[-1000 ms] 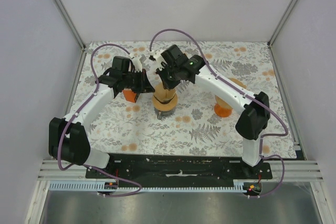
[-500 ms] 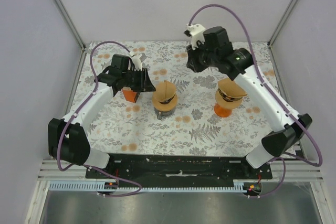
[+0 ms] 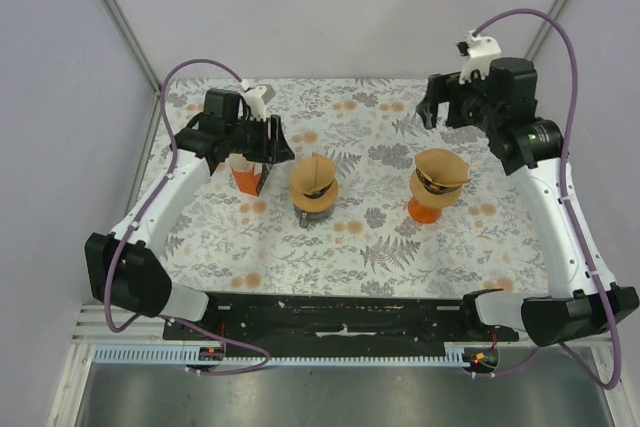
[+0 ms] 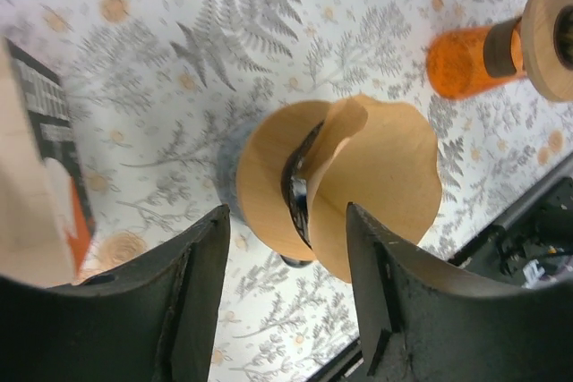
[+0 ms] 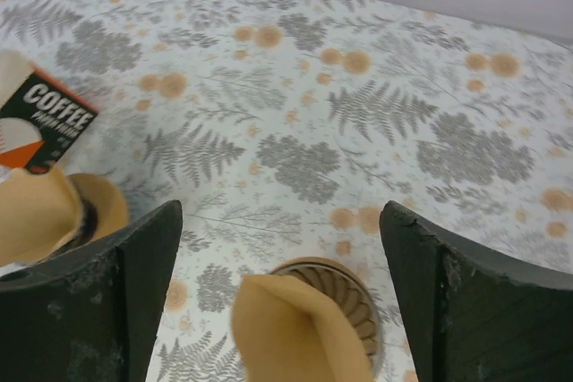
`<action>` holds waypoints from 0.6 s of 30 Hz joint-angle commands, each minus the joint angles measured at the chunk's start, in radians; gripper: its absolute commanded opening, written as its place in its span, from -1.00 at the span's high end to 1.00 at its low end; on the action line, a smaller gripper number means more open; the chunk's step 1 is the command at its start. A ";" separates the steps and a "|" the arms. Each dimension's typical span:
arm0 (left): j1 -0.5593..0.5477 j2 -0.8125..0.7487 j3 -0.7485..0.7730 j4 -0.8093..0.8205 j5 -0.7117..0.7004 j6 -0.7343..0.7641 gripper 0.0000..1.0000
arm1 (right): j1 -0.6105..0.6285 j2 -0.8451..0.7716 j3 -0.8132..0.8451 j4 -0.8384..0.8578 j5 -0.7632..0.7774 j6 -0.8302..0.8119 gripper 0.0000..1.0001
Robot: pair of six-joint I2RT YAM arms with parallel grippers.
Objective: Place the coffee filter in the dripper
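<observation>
The left gripper [image 3: 266, 144] is open with nothing in it, just above the orange and black coffee filter box [image 3: 246, 177] on the left. Beside the box, a brown paper coffee filter [image 4: 358, 181] sits in the grey dripper [image 3: 312, 217] in the middle of the flowery surface [image 3: 380, 247]. It looks bent, with one flap folded over. Further right, a second brown filter [image 3: 440, 169] sits in the orange dripper [image 3: 425, 211]. The right gripper [image 3: 442, 110] is wide open and empty, at the far right.
</observation>
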 commanded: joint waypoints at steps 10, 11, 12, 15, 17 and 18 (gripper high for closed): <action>0.334 -0.111 0.073 0.100 -0.243 0.070 -0.31 | -0.523 -0.219 -0.359 0.303 -0.177 0.221 -0.96; 0.353 -0.111 0.064 0.111 -0.251 0.070 -0.32 | -0.535 -0.231 -0.382 0.330 -0.179 0.235 -0.96; 0.368 -0.114 0.052 0.125 -0.263 0.070 -0.33 | -0.549 -0.241 -0.410 0.352 -0.177 0.246 -0.96; 0.405 -0.120 0.007 0.173 -0.329 0.066 -0.41 | -0.575 -0.259 -0.475 0.412 -0.170 0.275 -0.96; 0.416 -0.125 -0.028 0.206 -0.368 0.063 -0.43 | -0.578 -0.262 -0.505 0.439 -0.153 0.269 -0.96; 0.420 -0.126 -0.044 0.231 -0.383 0.063 -0.43 | -0.578 -0.262 -0.518 0.450 -0.142 0.260 -0.96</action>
